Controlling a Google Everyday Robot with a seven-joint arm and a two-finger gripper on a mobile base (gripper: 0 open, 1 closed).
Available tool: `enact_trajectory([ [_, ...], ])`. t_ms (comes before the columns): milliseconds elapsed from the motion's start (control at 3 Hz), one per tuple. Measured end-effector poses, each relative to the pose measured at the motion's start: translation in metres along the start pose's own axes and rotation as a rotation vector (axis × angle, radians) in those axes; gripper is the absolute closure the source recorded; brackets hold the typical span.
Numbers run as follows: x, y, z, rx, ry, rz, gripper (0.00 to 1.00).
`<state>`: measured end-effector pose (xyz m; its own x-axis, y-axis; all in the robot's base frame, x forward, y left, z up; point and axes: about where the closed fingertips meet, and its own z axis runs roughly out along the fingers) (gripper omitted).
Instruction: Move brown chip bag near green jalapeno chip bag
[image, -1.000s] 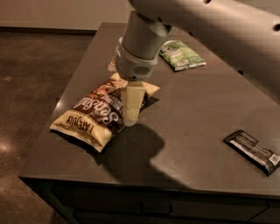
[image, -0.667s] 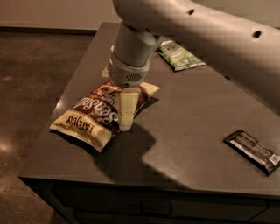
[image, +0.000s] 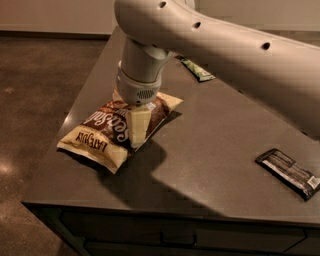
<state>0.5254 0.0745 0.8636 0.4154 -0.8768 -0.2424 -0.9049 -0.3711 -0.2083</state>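
Observation:
The brown chip bag (image: 95, 140) lies flat on the left part of the dark table (image: 210, 150), its cream end with the "LATE JULY" text pointing to the front left corner. My gripper (image: 136, 139) points straight down on the bag's middle, at its right edge, and touches or nearly touches it. The green jalapeno chip bag (image: 199, 70) lies at the back of the table; my arm hides most of it, so only a narrow strip shows.
A flat black wrapper (image: 289, 173) lies near the table's right front edge. My arm (image: 225, 50) spans the back right of the table. The table's left edge runs close to the brown bag, with dark floor (image: 35, 90) beyond it.
My arm has swung left and lowered, so the gripper now stands on the brown bag's middle. The arm now covers most of the green bag. The brown bag has not moved.

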Motion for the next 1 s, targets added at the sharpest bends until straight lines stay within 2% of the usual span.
enact_trajectory([
  [333, 0.006, -0.006, -0.001, 0.012, 0.021, -0.007, 0.41],
  [667, 0.015, -0.012, -0.012, 0.048, 0.039, 0.006, 0.65],
  [1000, 0.032, -0.022, -0.031, 0.098, 0.057, 0.044, 0.88],
])
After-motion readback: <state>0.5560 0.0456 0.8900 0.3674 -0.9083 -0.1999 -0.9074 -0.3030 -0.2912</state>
